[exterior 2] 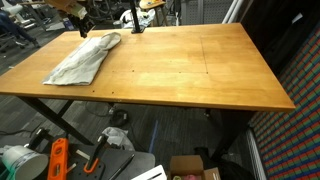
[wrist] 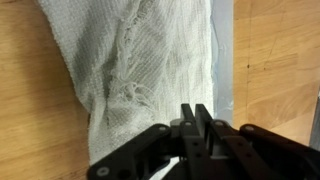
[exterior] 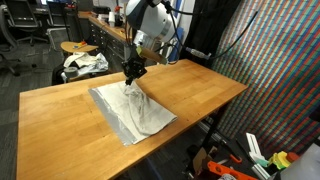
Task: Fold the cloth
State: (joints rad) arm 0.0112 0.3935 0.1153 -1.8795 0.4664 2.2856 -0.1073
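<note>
The cloth [exterior: 135, 112] is an off-white, wrinkly sheet lying on the wooden table [exterior: 60, 120], near its front edge. One part of it is bunched up under my gripper [exterior: 133, 72]. In an exterior view the cloth [exterior 2: 82, 60] lies at the table's far left corner, with the gripper [exterior 2: 85, 24] just above its raised end. In the wrist view the cloth [wrist: 140, 60] lies as a bunched strip over the wood, running down to my gripper [wrist: 196, 116]. The two fingers stand almost together, empty above the fabric.
A stool behind the table carries a white-and-dark patterned fabric bundle [exterior: 85, 62]. Office chairs and benches stand further back. A colourful woven panel [exterior: 280, 70] rises beside the table. In front of the table lie an orange tool [exterior 2: 57, 160] and boxes [exterior 2: 190, 168].
</note>
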